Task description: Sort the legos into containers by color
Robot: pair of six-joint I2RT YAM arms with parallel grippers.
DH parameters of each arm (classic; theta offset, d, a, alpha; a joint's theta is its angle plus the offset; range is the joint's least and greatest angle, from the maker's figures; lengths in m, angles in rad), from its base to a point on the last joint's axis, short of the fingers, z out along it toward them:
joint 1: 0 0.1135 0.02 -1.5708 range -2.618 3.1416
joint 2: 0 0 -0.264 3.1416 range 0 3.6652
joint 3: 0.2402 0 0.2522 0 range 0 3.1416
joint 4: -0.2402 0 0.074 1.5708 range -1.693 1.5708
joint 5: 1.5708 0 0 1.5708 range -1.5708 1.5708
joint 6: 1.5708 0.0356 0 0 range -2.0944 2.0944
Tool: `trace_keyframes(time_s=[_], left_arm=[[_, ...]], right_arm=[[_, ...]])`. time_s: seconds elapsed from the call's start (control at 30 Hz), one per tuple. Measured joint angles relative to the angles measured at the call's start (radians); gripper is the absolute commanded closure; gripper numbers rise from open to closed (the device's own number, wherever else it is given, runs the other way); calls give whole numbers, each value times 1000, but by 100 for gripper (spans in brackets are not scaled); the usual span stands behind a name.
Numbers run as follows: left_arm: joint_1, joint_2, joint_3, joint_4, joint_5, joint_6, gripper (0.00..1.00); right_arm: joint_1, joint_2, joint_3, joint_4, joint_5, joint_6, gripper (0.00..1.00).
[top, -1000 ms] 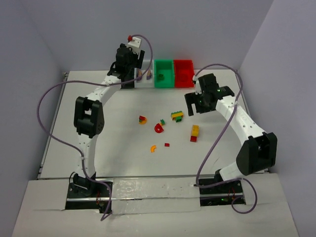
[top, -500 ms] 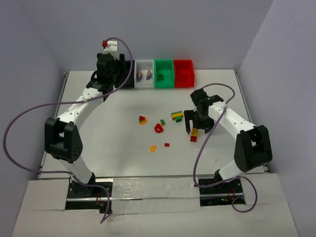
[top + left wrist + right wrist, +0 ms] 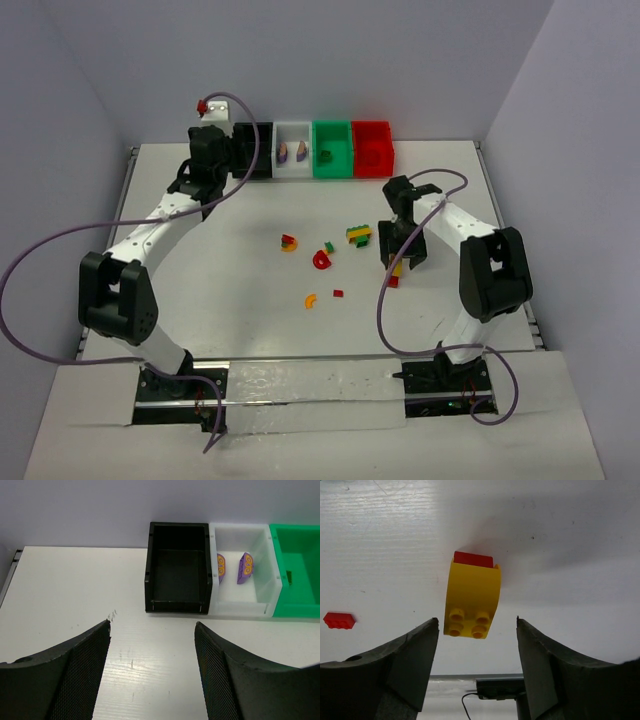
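Right wrist view: a yellow brick [image 3: 472, 602] with a red brick [image 3: 473, 559] stuck on its far end lies on the white table [image 3: 580, 600] in the middle of the frame, between the fingers of the right gripper [image 3: 476, 630]. The jaws stand spread to either side of it, with a strip of table showing on both sides, so nothing is pinched. A small red piece [image 3: 339, 620] lies apart at the left edge.

In the top external view more loose legos are scattered around the centre: a green-and-yellow stack [image 3: 358, 235], a red curved piece [image 3: 321, 260], a red-and-orange pair [image 3: 288, 242] and an orange curved piece [image 3: 311, 300].

In the left wrist view the black bin [image 3: 177, 607], white bin [image 3: 240, 609] and green bin [image 3: 295, 611] stand touching in a row across the upper right. The red bin [image 3: 372, 160] ends that row in the top view. Two purple pieces [image 3: 245, 567] lie in the white bin and a green piece [image 3: 289, 576] in the green one. The left gripper [image 3: 152, 630] hangs at the bottom of its frame, fingers spread with only bare table between them
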Motion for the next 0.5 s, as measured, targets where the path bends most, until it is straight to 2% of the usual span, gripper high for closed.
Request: trace_keyframes(time_s=[0.13, 0.23, 0.27, 0.3, 0.33, 0.37, 0.5], left_arm=[[9, -13, -10, -17, 26, -16, 18], [24, -32, -23, -47, 102, -22, 15], [29, -43, -32, -56, 135, -22, 14], [35, -55, -44, -64, 171, -21, 13], [40, -69, -57, -73, 213, -20, 12], [45, -85, -72, -82, 252, -18, 11], [58, -155, -130, -118, 454, -7, 8]], right_arm=[[-9, 6, 0, 0, -5, -6, 54], [-12, 6, 2, 0, -19, -18, 71], [-12, 6, 3, 0, -31, -23, 79], [-13, 6, 3, 0, -41, -31, 91], [-13, 6, 4, 1, -51, -38, 97], [-13, 6, 4, 1, -64, -44, 100], [-14, 5, 8, 0, -149, -104, 100]])
